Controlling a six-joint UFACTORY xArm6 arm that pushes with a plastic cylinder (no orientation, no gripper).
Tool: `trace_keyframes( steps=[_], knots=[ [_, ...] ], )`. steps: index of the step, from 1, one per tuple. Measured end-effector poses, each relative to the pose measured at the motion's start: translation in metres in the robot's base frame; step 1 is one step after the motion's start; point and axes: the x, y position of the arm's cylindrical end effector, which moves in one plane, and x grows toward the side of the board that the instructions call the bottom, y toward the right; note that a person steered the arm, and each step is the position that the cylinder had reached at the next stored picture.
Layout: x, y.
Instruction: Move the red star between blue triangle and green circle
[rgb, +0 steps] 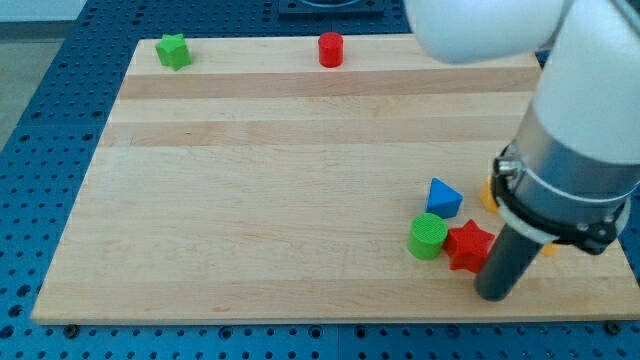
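- The wooden worktop (300, 200) lies on a blue perforated bench (40, 120) and carries several small coloured blocks.
- The red star (468, 245) sits near the right near corner of the worktop, touching the right side of the green circle (427, 236).
- The blue triangle (444, 197) stands just beyond these two, slightly farther from the near edge, close to both but with a thin gap to the star.
- So the star is right of the circle and nearer than the triangle, at the edge of the cluster rather than in the gap between them.
- My tip (495, 294) rests on the worktop just right of and nearer than the red star, at or almost at the star's near right points; I cannot tell whether they touch.
- The tool is a plain dark rod with no jaws, so it has nothing to spread or press together, and it pinches nothing.
- An orange block (489, 194) peeks out behind the arm, right of the triangle; its shape is hidden.
- At the far edge sit a green star (173, 50) on the left and a red cylinder (331, 49) near the middle, well apart from the cluster.
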Motion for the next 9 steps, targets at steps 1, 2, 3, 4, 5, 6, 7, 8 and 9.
trace_keyframes(
  steps=[1,2,3,4,5,6,7,8,9],
  knots=[
    [-0.009,0.006],
    [-0.01,0.001],
    [-0.01,-0.02],
    [-0.011,-0.035],
    [-0.02,-0.035],
    [-0.036,-0.033],
    [-0.054,-0.033],
    [-0.069,-0.033],
    [-0.086,-0.033]
  ],
)
